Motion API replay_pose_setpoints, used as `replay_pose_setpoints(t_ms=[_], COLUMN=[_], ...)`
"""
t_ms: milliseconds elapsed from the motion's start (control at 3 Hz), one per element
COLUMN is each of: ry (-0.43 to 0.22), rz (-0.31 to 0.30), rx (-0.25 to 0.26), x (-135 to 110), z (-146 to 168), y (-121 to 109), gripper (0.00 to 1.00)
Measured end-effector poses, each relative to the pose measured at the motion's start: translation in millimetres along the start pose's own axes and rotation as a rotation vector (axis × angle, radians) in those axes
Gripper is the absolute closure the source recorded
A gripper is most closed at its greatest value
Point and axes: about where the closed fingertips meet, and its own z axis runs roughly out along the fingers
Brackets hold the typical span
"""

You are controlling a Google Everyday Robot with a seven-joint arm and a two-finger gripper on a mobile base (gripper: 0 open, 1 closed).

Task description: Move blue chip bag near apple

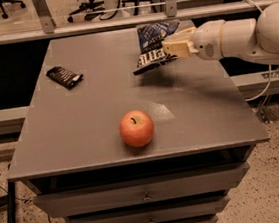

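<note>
My gripper [169, 46], reaching in from the right, pinches the right edge of the blue chip bag [150, 52] and holds it tilted above the far right part of the grey table [71, 126]. The apple [136, 128] stands upright near the front edge, well apart from the bag. A black wrapper [64, 76] lies flat at far left. Drawers [144, 196] sit beneath the tabletop.
</note>
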Motion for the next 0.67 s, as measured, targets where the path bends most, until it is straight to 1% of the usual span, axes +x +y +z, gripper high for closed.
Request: replay_pose_setpoints(t_ms=[333, 667], ry=[0.038, 0.069], rz=[0.007, 0.038], rx=[0.008, -0.003], x=[11, 31], z=[-32, -47], y=[20, 37], gripper=[1.00, 1.00])
